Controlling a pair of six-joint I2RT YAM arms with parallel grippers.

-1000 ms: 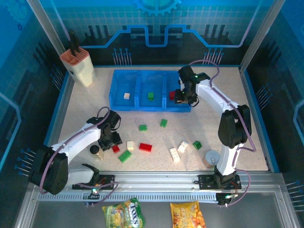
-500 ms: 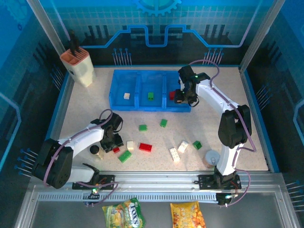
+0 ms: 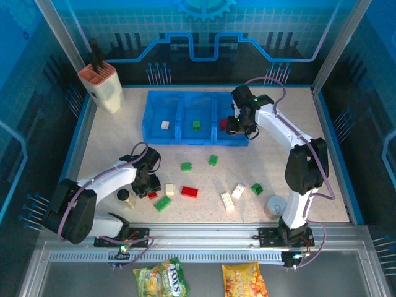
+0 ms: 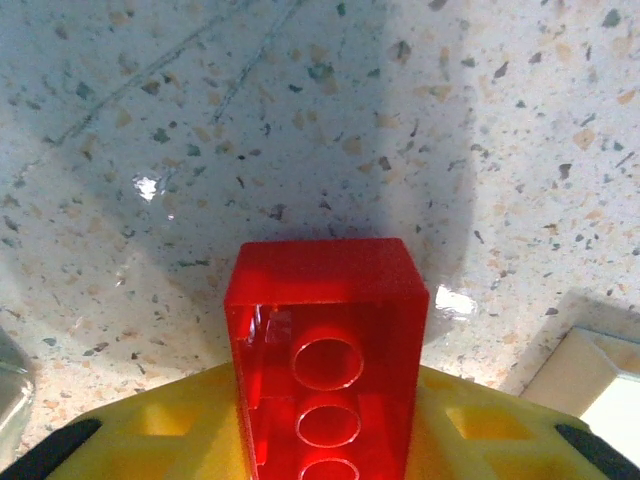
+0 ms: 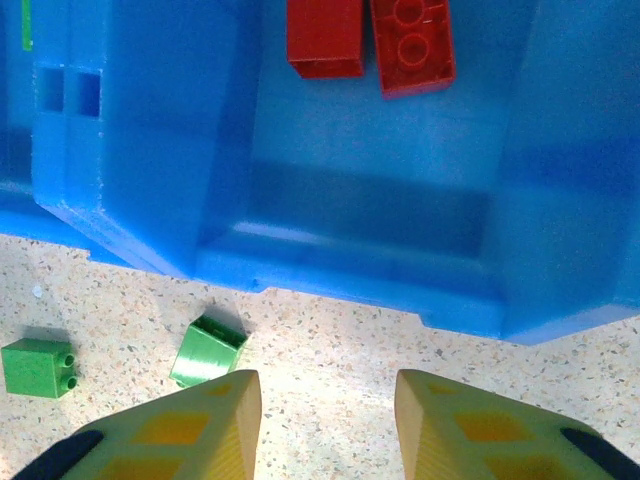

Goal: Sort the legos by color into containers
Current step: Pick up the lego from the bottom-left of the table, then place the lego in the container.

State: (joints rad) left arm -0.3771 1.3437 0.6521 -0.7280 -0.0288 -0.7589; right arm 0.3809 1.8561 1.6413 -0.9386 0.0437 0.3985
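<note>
left pincer [image 4: 325, 425]: closed against both sides of a red brick [image 4: 325, 330], down at the table [image 4: 300, 120]. right pincer [image 5: 328, 415]: fingers apart, nothing between them, above the near wall of the blue tray [image 5: 340, 270]. the tray's right compartment holds two red bricks [image 5: 412, 45]. two green bricks [image 5: 208, 352] lie on the table just outside.

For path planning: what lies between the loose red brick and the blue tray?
Two green bricks, seen in the top view; the table around them is bare.
</note>
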